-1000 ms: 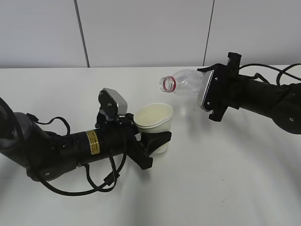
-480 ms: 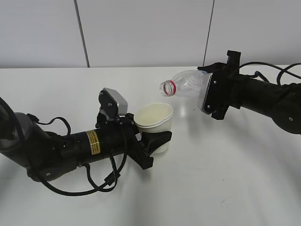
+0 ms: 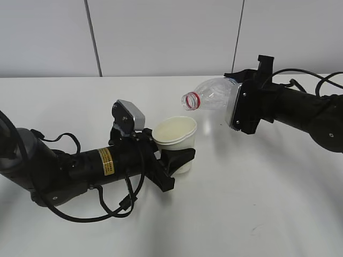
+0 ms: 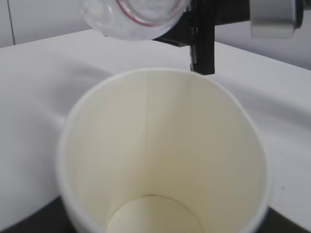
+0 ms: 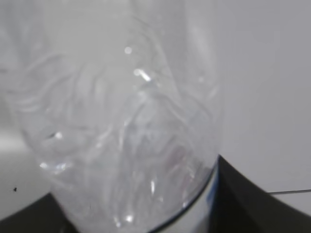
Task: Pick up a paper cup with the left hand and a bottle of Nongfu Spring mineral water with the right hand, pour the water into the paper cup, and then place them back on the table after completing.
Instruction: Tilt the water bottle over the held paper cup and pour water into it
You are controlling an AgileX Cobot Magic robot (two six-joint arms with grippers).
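Note:
My left gripper (image 3: 172, 155), on the black arm with the yellow sticker, is shut on a white paper cup (image 3: 176, 140) and holds it upright over the table (image 3: 257, 203). The cup fills the left wrist view (image 4: 165, 160); its inside looks dry. My right gripper (image 3: 242, 105) is shut on a clear plastic bottle (image 3: 211, 95) that lies nearly level, its open red-ringed mouth (image 3: 190, 99) pointing left, just above and behind the cup's rim. The bottle's mouth shows at the top of the left wrist view (image 4: 141, 14). The bottle's clear body fills the right wrist view (image 5: 121, 126). No water shows.
Black cables (image 3: 115, 206) loop under the left arm. More cables (image 3: 316, 83) trail behind the right arm. A grey panelled wall (image 3: 161, 37) stands behind the table.
The right gripper and bottle have risen slightly and the mouth has tipped a little down toward the cup. The left arm and cup have not moved.

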